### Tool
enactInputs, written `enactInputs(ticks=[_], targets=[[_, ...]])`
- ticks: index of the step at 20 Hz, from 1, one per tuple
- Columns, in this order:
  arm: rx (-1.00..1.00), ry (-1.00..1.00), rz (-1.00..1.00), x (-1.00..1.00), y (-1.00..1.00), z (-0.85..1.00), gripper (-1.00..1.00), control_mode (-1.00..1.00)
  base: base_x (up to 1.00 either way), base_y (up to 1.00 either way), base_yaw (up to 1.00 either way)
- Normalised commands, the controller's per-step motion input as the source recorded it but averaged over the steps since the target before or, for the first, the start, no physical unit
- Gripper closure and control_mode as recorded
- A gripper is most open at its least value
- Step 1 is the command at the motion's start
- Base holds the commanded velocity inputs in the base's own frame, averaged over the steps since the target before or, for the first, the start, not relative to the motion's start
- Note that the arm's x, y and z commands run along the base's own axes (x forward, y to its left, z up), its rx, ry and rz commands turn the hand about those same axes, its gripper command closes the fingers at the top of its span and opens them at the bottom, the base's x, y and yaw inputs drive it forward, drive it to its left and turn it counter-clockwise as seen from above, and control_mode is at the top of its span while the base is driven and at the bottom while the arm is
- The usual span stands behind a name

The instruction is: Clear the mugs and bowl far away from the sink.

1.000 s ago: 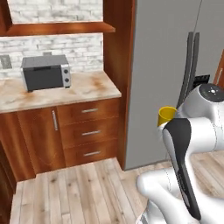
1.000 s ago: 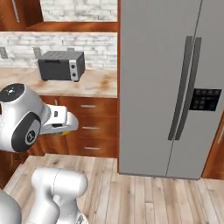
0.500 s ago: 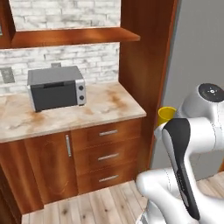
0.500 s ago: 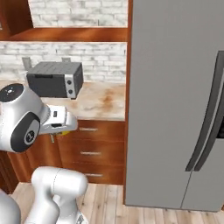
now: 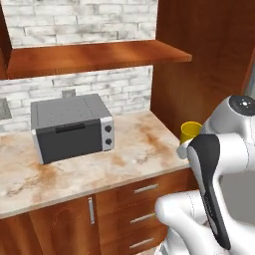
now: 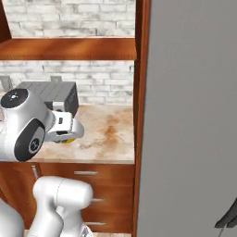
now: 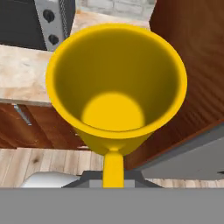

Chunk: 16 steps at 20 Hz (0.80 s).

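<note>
Yellow mug [image 7: 116,87]: we're looking straight down into it in the hand view, open mouth toward us, empty, its handle pointing down to the bottom edge of that view. From the left base view [image 5: 190,131] we see it peeking out just behind the arm's white elbow, up in the air beside the right end of the counter, not resting on anything.

Gripper [image 7: 113,173]: we can't really see the fingertips themselves, the mug's handle sits right where they are, so we'd say the fingers are pinched narrow on that handle and carrying the mug.

Counter [image 5: 139,154]: marbled beige top on wooden cabinets with drawers. The mug hangs off its right front corner, next to the tall wooden panel.

Toaster oven [image 5: 72,127]: grey box with a dark door and two knobs, sitting toward the back left of the counter, well apart from the mug.

Fridge [image 6: 190,115]: big grey door to the right of the wooden panel in the right base view.

Shelf [image 5: 94,56]: wooden, on the brick wall above the counter.
</note>
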Motion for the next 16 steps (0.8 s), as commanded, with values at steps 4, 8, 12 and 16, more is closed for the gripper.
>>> enactInputs(ticks=[4,8,12,16], targets=[[0.00,0.00,0.00,0.00,0.00,0.00,1.00,1.00,1.00,0.55,-0.22],[0.00,0.00,0.00,0.00,0.00,0.00,1.00,1.00,1.00,0.09,-0.07],[0.00,0.00,0.00,0.00,0.00,0.00,1.00,1.00,1.00,0.15,-0.19],[0.01,0.02,-0.10,0.72,0.13,-0.39,1.00,-1.00,0.25,0.08,-0.07]])
